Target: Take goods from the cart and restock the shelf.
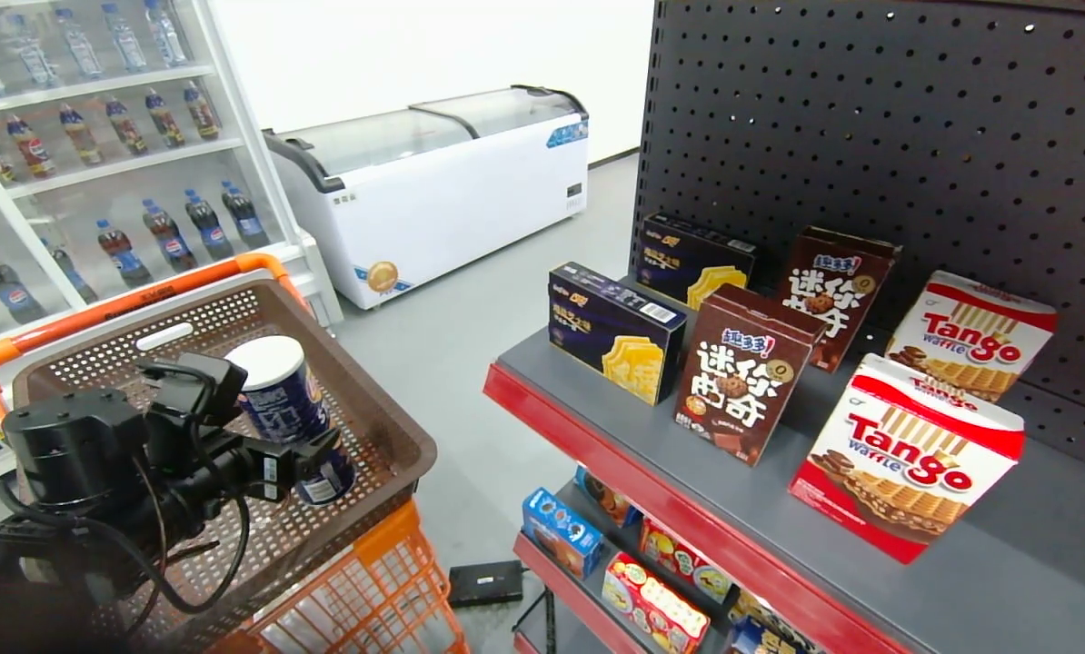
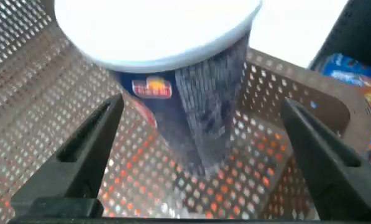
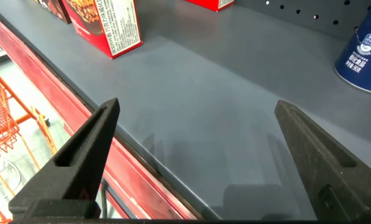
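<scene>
The pick-up step is in hand. At the head view's lower left, the left gripper [image 1: 263, 425] is released, its fingers flanking, seemingly not touching, the blue cylindrical white-lidded tin [image 1: 279, 395] in the cart's brown perforated plastic basket [image 1: 388, 427]. The next move calls for a square closing on the tin. The right gripper [image 3: 197, 104] hangs released over the grey metal shelf [image 3: 222, 74].

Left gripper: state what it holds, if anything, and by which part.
Nothing is held. The left gripper stands open around the blue canister in the basket, a gap showing on each side.
</scene>
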You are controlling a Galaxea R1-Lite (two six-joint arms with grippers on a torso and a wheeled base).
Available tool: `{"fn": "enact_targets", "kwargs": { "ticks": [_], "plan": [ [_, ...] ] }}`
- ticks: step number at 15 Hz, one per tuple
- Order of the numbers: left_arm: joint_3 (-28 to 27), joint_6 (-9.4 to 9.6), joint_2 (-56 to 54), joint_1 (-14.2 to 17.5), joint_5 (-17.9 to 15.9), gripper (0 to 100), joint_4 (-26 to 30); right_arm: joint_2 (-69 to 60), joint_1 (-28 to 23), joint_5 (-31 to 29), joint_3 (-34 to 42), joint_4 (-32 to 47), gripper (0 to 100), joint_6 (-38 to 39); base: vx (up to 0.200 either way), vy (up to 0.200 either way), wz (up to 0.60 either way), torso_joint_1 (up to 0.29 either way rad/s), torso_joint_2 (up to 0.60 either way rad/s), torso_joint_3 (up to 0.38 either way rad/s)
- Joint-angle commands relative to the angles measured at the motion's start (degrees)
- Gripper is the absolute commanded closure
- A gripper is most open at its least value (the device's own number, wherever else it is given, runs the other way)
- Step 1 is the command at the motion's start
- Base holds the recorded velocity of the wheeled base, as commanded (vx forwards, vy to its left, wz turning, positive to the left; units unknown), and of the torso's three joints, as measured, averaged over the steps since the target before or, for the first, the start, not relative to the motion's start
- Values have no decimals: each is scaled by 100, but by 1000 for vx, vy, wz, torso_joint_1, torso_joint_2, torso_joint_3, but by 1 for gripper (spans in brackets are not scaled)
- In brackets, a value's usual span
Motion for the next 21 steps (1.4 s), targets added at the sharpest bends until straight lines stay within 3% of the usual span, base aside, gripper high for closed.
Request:
{"fn": "enact_targets", "kwargs": {
  "ticks": [1, 9, 12, 13, 17, 21],
  "plan": [
    [-54, 1, 426, -28, 159, 0, -158, 7, 4, 0, 0, 1, 0, 0, 0, 0, 0, 0, 0, 0],
    [-115, 1, 839, -28, 238, 0, -597, 7, 4, 0, 0, 1, 0, 0, 0, 0, 0, 0, 0, 0],
    [-335, 1, 962, -37, 449, 0, -632, 7, 4, 0, 0, 1, 0, 0, 0, 0, 0, 0, 0, 0],
    [-361, 1, 979, -46, 475, 100, -632, 7, 4, 0, 0, 1, 0, 0, 0, 0, 0, 0, 0, 0],
    [-370, 19, 1006, -63, 616, 100, -553, 7, 4, 0, 0, 1, 0, 0, 0, 0, 0, 0, 0, 0],
    [-572, 19, 575, -371, 484, 100, 185, 7, 4, 0, 0, -7, 0, 0, 0, 0, 0, 0, 0, 0]
  ]
}}
